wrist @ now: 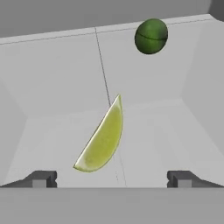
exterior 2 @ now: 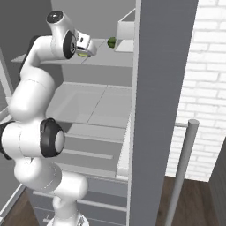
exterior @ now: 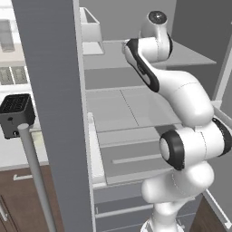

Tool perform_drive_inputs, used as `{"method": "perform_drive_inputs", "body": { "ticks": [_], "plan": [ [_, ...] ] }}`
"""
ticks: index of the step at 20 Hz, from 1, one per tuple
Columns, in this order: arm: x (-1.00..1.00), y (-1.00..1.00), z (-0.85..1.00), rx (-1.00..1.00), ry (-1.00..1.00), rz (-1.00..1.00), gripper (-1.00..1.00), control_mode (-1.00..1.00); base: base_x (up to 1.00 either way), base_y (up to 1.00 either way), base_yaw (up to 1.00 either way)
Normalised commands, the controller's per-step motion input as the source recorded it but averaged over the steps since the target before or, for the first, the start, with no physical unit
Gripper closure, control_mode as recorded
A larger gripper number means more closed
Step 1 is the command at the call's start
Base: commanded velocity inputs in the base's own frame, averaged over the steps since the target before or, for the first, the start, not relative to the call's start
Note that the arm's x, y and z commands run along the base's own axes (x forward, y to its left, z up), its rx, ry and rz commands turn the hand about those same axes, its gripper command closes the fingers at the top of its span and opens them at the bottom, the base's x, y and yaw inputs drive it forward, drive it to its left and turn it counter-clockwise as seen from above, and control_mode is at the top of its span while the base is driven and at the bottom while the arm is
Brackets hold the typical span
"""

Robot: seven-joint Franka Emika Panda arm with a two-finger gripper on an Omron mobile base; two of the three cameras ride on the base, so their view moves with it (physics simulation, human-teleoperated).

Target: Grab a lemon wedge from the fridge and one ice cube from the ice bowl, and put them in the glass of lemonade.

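The fridge [exterior: 50,90] stands open, and my arm reaches onto its upper shelf [exterior 2: 101,62]. In the hand view the lemon wedge [wrist: 103,138], pale yellow-green, lies on the pale shelf floor just ahead of my open gripper [wrist: 112,179], between the lines of its two fingertips [wrist: 41,179] and touching neither. From the right base view the gripper [exterior 2: 84,52] hangs right over the wedge [exterior 2: 82,54]. The ice bowl and the glass of lemonade are out of view.
A dark green round fruit [wrist: 151,36] sits further back on the same shelf, near a white bin [exterior 2: 126,28]. The open doors [exterior 2: 161,88] with bar handles [exterior: 36,181] flank the arm. A dark toaster [exterior: 16,113] stands on the counter at left.
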Motion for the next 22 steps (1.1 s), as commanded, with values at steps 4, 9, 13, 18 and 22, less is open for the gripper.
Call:
{"method": "perform_drive_inputs", "body": {
  "ticks": [4, 9, 13, 18, 22],
  "plan": [
    [0.09, 0.00, 0.00, 0.00, 0.00, 0.00, -1.00, -1.00, 0.00, 0.00, 0.00],
    [0.24, 0.01, -0.13, 0.00, 0.00, 0.00, -1.00, -1.00, 0.00, 0.00, 0.00],
    [0.39, 0.03, -0.05, 0.00, 0.00, 0.00, -1.00, -1.00, 0.00, 0.00, 0.00],
    [0.36, 0.15, 0.00, 0.00, 0.00, 0.00, -1.00, -1.00, 0.00, 0.00, 0.00],
    [0.19, 0.08, 0.00, 0.00, 0.00, 0.00, -1.00, -1.00, 0.00, 0.00, 0.00]
  ]
}}
